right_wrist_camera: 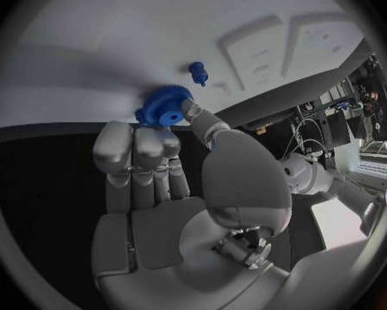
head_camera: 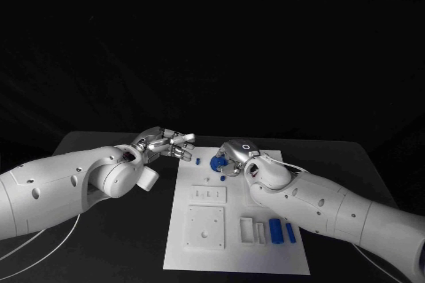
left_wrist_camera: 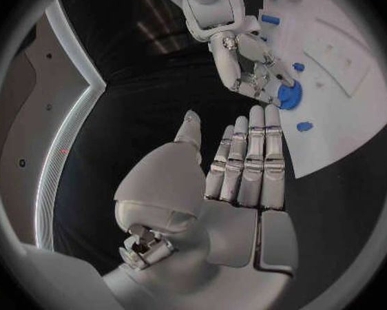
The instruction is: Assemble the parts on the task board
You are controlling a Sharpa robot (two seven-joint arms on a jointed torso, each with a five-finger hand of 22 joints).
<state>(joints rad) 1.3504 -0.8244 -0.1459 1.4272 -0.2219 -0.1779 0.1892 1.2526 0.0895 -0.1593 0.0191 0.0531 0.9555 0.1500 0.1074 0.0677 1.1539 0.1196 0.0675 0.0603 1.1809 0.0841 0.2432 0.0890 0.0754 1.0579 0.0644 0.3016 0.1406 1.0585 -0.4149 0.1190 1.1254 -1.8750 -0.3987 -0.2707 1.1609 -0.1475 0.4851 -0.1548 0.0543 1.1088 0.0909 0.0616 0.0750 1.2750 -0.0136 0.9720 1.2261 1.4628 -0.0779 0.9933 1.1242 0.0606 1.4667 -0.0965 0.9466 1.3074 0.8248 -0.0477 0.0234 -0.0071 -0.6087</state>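
The white task board (head_camera: pixel 239 261) lies in the middle of the black table. My right hand (head_camera: pixel 237 154) is over its far end and pinches a blue gear (head_camera: pixel 218 164) between thumb and fingertips, close above the board. The right wrist view shows the gear (right_wrist_camera: pixel 163 107) at the fingertips of the hand (right_wrist_camera: pixel 159 172), with a small blue peg (right_wrist_camera: pixel 197 72) lying on the board beyond. My left hand (head_camera: pixel 168 142) hovers just left of the board's far corner, fingers straight and holding nothing (left_wrist_camera: pixel 245 165). Two blue bars (head_camera: pixel 282 231) lie at the board's near right.
White raised blocks (head_camera: pixel 206 228), a slotted plate (head_camera: pixel 209 194) and a small frame (head_camera: pixel 252 229) stand on the board. Another small blue piece (head_camera: pixel 198 161) lies near its far left corner. A thin cable (head_camera: pixel 35 243) runs across the table at the near left.
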